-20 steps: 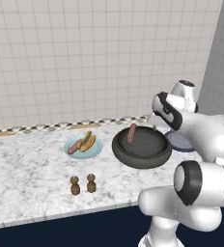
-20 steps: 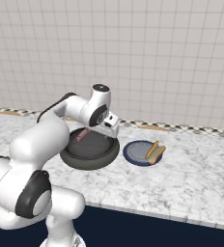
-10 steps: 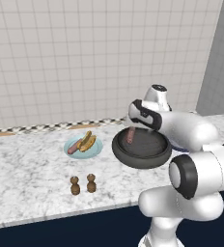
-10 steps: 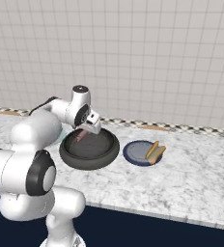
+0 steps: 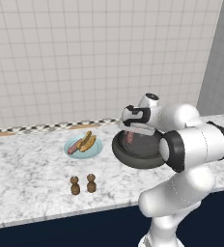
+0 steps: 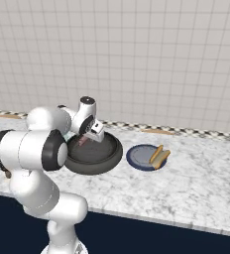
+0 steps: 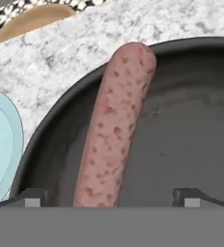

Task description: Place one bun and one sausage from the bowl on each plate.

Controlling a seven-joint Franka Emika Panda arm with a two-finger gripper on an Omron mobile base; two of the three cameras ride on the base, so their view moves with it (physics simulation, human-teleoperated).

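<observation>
Hand view: sausage point(image 7: 115, 130) lying lengthwise in bowl point(image 7: 191, 120), left of centre, near the rim. Gripper point(image 7: 109, 197) wide open just above it, holding nothing. Could roll off one pad if closed off-centre; could clip the rim.

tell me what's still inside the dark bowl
One sausage lies inside the bowl, along its inner wall on the side of the teal plate. The open gripper hangs over it. The arm covers part of the bowl's floor in both base views, so that part can't be checked.
</observation>
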